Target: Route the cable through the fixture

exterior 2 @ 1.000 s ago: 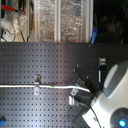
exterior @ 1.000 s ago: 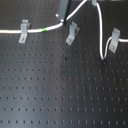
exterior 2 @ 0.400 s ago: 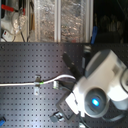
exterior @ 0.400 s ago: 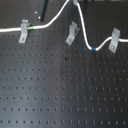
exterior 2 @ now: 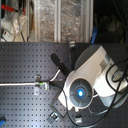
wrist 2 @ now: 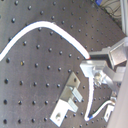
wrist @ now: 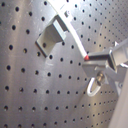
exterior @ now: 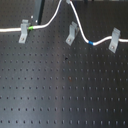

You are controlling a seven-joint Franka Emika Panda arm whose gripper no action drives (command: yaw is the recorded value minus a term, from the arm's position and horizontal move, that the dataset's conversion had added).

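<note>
Starting big: matte black tabletop (exterior: 65, 95), drilled all over with a regular grid of small holes, so plenty of edges to catch a dragged loop. Bulky white arm (exterior 2: 92, 75) filling the second exterior view's right and hiding most of the work there, so hard to judge clearance from that side.

Long white cable (exterior: 50, 21), naming clips by the first exterior view's left and right: running past the left clip (exterior: 23, 31), climbing to a peak at the top of frame, dropping beside the middle clip (exterior: 72, 33) rather than clearly into it, then sagging and carrying on to the right clip (exterior: 114, 40). Pinched in a narrowed end effector (wrist 2: 93, 64) in both wrist views, seemingly right at that peak.

Main risks, just guessing:
- pulling too hard and dragging it back out of the left clip
- lowering off-line and laying it over the middle clip's lip instead of into the slot
- slipping through the fingers, being so thin and smooth
- bumping a clip with a fingertip

Materials: cord soft, round, floppy, happy to hold a curve. Clips looking like bent grey sheet metal, angular, dull shine, stiff. Tiny green band (exterior: 32, 28) just beside the left clip, tiny blue band (exterior: 91, 43) between the middle and right clips
</note>
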